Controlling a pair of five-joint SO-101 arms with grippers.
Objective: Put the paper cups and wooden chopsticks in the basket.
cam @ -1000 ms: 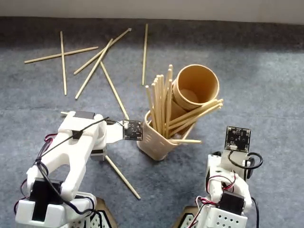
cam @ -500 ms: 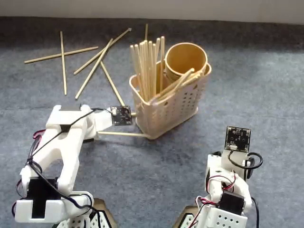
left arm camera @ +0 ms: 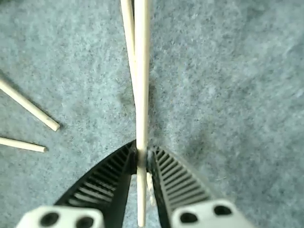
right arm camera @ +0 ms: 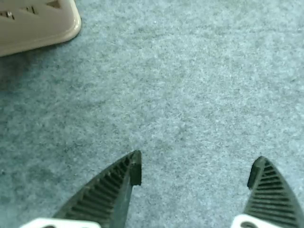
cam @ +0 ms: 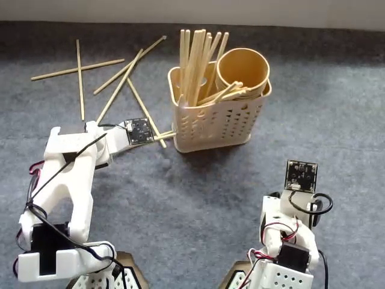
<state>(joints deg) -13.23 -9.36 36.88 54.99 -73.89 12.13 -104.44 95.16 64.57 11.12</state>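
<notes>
A cream perforated basket (cam: 224, 123) stands upright at the table's middle back. It holds a bunch of wooden chopsticks (cam: 195, 54) and a tan paper cup (cam: 242, 69). My left gripper (left arm camera: 141, 156) is shut on one chopstick (left arm camera: 141, 90), just left of the basket. In the high view that chopstick (cam: 165, 135) points at the basket's lower left corner. Several loose chopsticks (cam: 117, 81) lie on the carpet at the back left. My right gripper (right arm camera: 194, 172) hangs open over bare carpet, nearer than the basket's corner (right arm camera: 35, 23).
The grey carpet (cam: 198, 205) lies bare between the two arms. The right arm (cam: 289, 235) sits folded at the front right. A second chopstick (left arm camera: 127, 33) lies on the carpet under the held one, and two more ends (left arm camera: 33, 111) lie close by.
The basket has tipped up from leaning toward the front to standing upright, and sits farther back. The left gripper has moved back and left with its chopstick. The right arm has not moved.
</notes>
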